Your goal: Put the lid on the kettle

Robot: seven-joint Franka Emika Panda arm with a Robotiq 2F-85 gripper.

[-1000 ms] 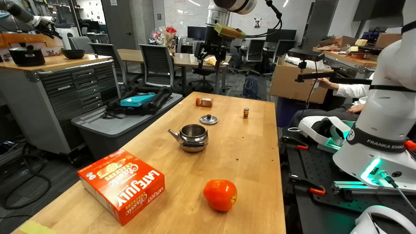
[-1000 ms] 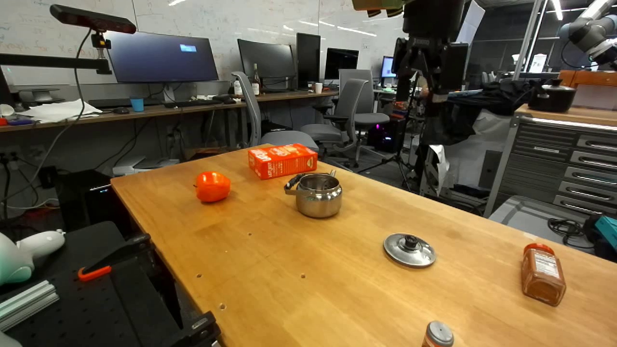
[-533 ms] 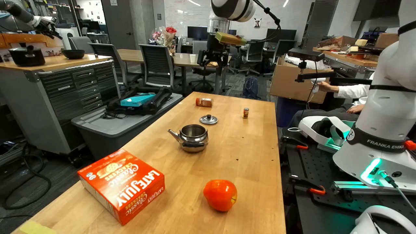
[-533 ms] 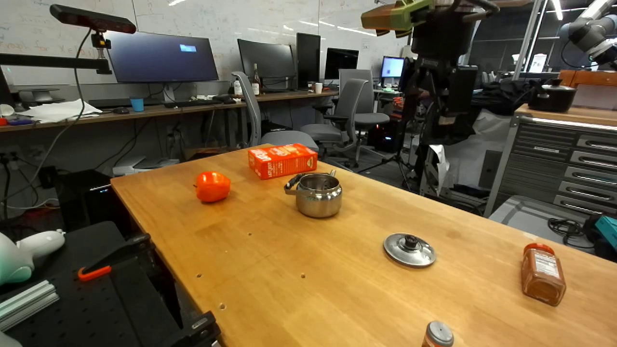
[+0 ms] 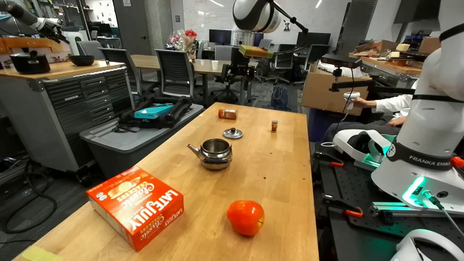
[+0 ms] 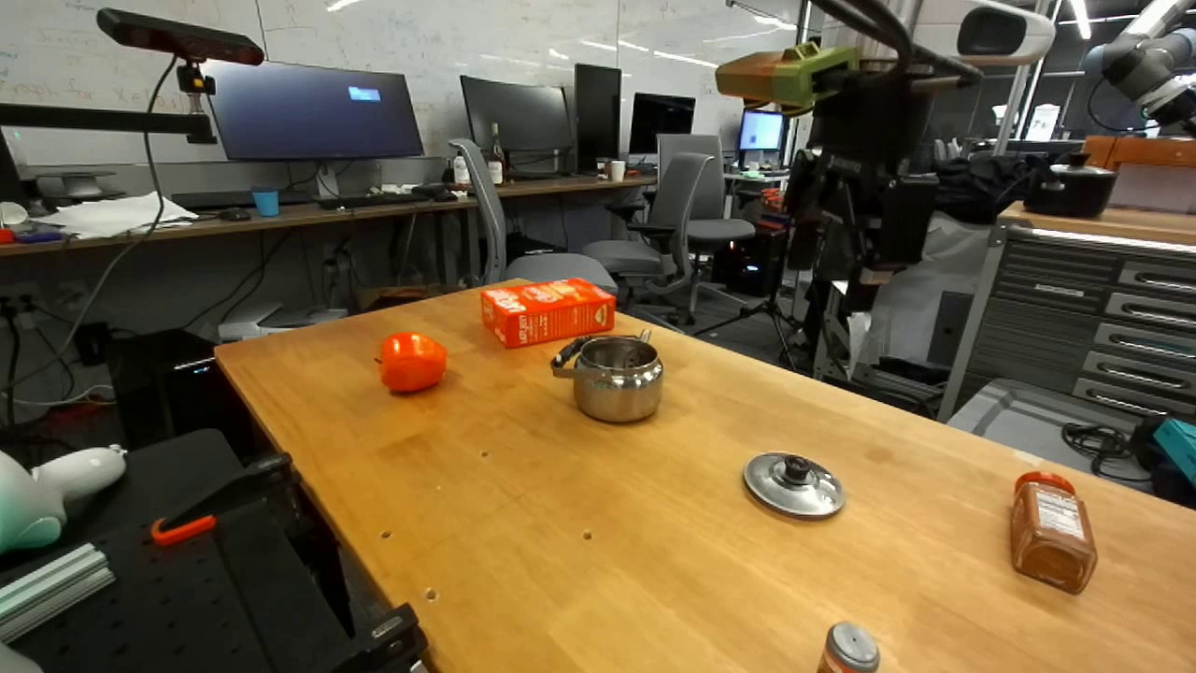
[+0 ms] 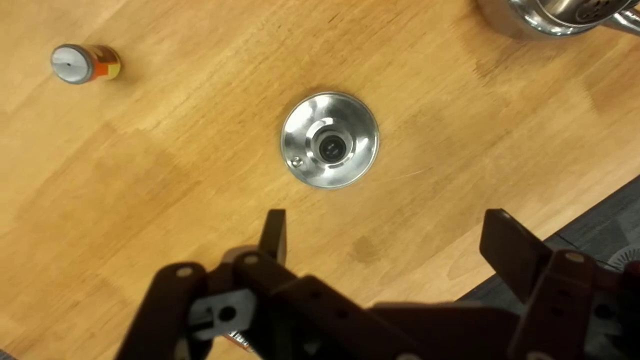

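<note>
The lid (image 5: 232,133) is a round silver disc with a black knob, lying knob up on the wooden table. It also shows in an exterior view (image 6: 794,486) and near the middle of the wrist view (image 7: 329,167). The silver kettle (image 5: 215,156) stands upright and uncovered, its handle folded to the side, also in an exterior view (image 6: 619,388). Only part of it shows at the wrist view's top right corner (image 7: 520,20). My gripper (image 7: 386,220) is open and empty, with fingers wide apart. It hangs well above the table in both exterior views (image 5: 237,83) (image 6: 855,266).
An orange-red ball-like fruit (image 5: 246,217) and a red cracker box (image 5: 136,206) lie on the kettle's far side from the lid. A spice jar (image 6: 1053,533) lies on its side near the lid. A small shaker (image 5: 274,126) stands upright near the table's edge.
My gripper has moved lower in both exterior views, and also to the right in one of them. The lid, the kettle and the other table objects have not moved.
</note>
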